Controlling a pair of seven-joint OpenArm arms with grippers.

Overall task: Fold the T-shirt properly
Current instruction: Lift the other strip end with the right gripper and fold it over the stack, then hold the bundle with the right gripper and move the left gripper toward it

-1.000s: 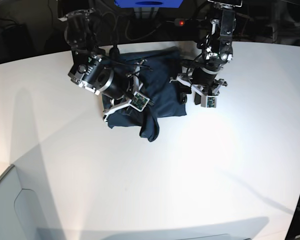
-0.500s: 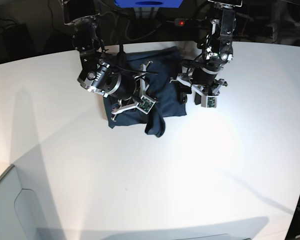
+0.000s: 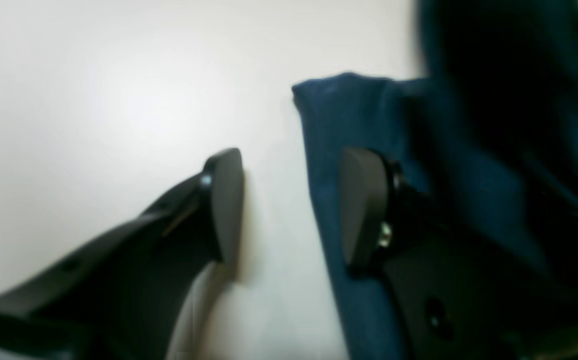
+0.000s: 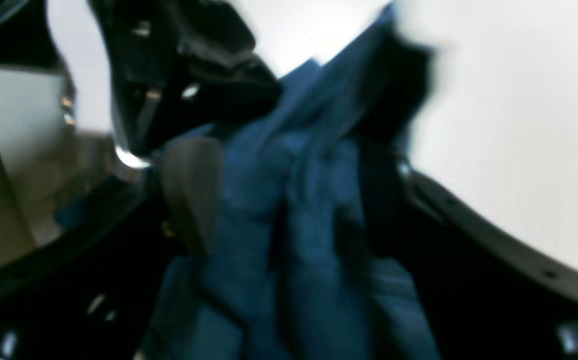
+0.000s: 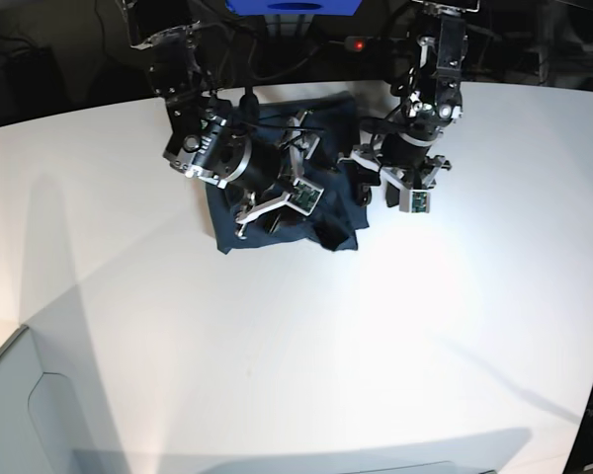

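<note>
The dark navy T-shirt (image 5: 328, 123) lies bunched and partly folded at the back of the white table (image 5: 376, 346). My right gripper (image 5: 311, 225) is over the shirt's front edge. In the blurred right wrist view it (image 4: 289, 200) is opening over a bunch of the blue cloth (image 4: 309, 220). My left gripper (image 5: 374, 196) is at the shirt's right edge. In the left wrist view it (image 3: 291, 205) is open and low over the table. One finger (image 3: 361, 205) lies over the shirt's edge (image 3: 444, 130); the other is over bare table. The neck label is hidden.
A blue box (image 5: 292, 6) and dark cables stand behind the table's back edge. A grey bin corner (image 5: 20, 415) sits at the front left. The table's back edge runs close to the left arm's base.
My right gripper has moved rightward and back with the flap of cloth it held, drawing it from the shirt's front toward its right front corner. The left gripper has stayed put.
</note>
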